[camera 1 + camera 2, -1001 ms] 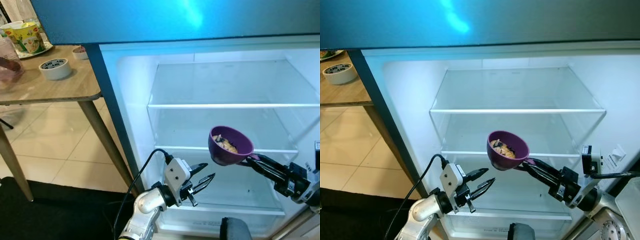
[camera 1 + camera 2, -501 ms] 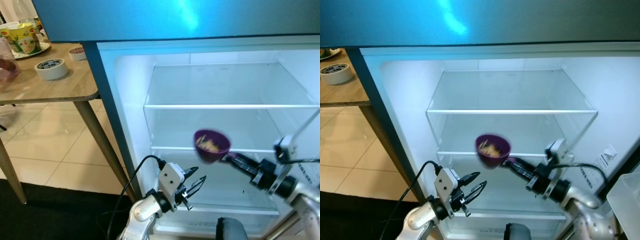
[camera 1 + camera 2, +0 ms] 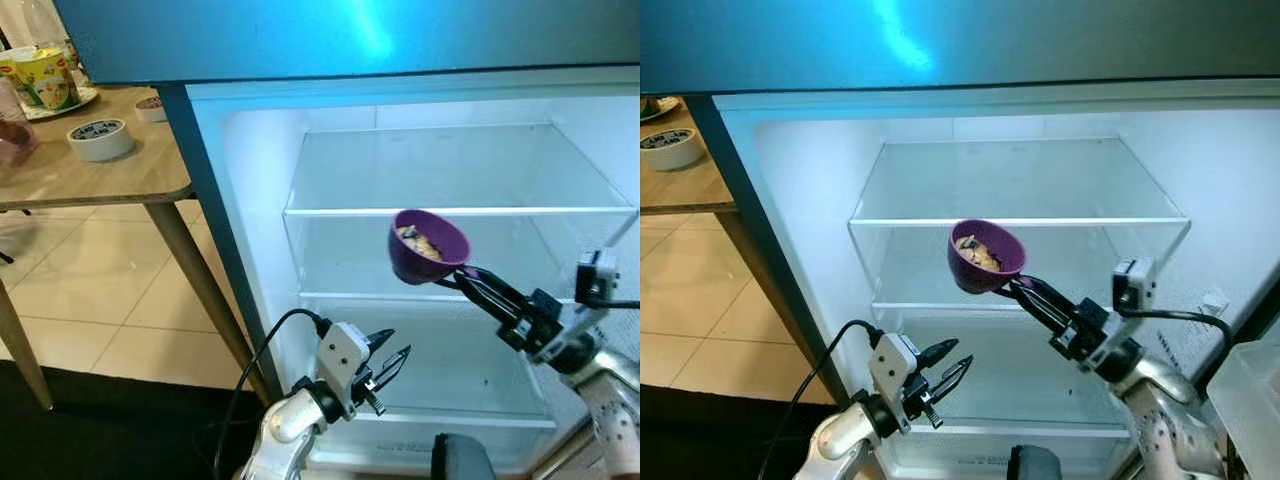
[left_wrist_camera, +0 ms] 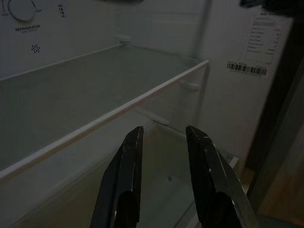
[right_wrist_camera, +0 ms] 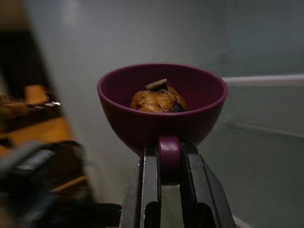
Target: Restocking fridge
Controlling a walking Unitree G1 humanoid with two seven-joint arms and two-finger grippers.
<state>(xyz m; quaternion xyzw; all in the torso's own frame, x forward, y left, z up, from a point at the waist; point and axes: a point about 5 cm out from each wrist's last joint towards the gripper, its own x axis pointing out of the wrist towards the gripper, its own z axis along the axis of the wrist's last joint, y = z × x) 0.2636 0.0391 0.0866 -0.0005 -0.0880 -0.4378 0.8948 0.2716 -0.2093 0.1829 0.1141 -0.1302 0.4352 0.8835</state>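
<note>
A purple bowl [image 3: 428, 246] with brown food in it hangs in front of the open fridge, level with the upper glass shelf [image 3: 460, 211]. My right gripper [image 3: 462, 283] is shut on the bowl's small handle [image 5: 169, 156], reaching up from the lower right. The bowl [image 5: 161, 104] stays upright, food [image 5: 158, 98] heaped inside. Lower down, my left gripper [image 3: 393, 363] is open with nothing between its fingers, in front of the lower shelf [image 3: 450, 415]. In the left wrist view its black fingers [image 4: 128, 175] point at a glass shelf edge [image 4: 142, 102].
The fridge's glass shelves are bare; its white left wall [image 3: 255, 220] and dark blue door edge [image 3: 205, 210] stand at my left. A wooden table [image 3: 100, 170] further left holds a tape roll [image 3: 98, 138] and a yellow cup [image 3: 45, 78]. Tiled floor lies below.
My right gripper has lifted the purple bowl from the middle shelf's height to the upper shelf's front edge. The left gripper has hardly moved.
</note>
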